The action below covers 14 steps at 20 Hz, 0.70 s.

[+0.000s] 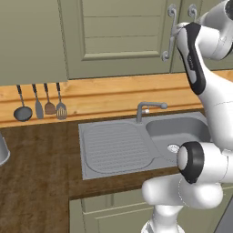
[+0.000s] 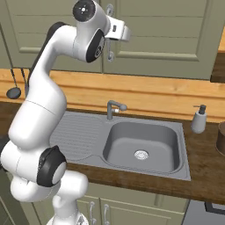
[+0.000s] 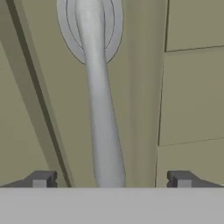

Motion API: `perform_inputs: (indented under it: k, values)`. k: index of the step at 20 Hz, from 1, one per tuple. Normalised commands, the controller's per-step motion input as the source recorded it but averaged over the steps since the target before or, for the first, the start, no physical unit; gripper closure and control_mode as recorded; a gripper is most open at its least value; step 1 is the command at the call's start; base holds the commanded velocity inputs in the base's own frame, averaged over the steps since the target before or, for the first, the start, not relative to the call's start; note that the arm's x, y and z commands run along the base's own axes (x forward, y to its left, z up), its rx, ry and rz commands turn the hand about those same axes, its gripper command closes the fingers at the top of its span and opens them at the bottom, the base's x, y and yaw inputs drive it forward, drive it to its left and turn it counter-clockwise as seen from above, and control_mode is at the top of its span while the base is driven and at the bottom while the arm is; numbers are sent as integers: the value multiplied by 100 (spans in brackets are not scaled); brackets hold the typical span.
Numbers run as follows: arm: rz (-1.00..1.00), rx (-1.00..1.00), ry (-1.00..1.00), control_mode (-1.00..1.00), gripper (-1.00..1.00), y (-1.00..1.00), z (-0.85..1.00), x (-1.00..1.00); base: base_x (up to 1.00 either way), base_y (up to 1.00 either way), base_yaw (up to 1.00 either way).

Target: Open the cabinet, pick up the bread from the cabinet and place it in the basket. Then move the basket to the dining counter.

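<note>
Hand view: cabinet [image 3: 188, 96] door seen close, grey bar handle [image 3: 103, 131] running up between the two dark fingertips [image 3: 41, 178], with its round mount [image 3: 89, 30] near the top. Jaws fully apart, straddling the bar with a gap on each side, not touching it; set wide, probably so the bar slips between before closing. Gripper [image 3: 111, 179] centred on the handle, lined up for a clamp and pull.

Left base view: arm raised from the lower right, hand at the curved handle [image 1: 170, 34] of the upper cabinet [image 1: 118, 32] above the sink [image 1: 136, 141]. Door shut, so bread presumably inside, hidden.

Right base view: brown basket [image 2: 221, 138] at the right edge on the counter [image 2: 202, 167], just beside the soap bottle [image 2: 198, 119], well apart from the hand; likely waiting there to receive the bread. Opening step not yet done.
</note>
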Motion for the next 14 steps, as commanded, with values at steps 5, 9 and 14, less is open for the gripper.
perform_inputs:
  k: [5, 9, 14]
  values:
    - [0, 0, 0, -100, 100, 0, -4, 25, 0, 0, 0]
    - [0, 0, -1, -100, 100, 0, -6, 26, 0, 0, 0]
    - [0, 0, 0, -100, 100, 0, -1, 10, 0, 0, 0]
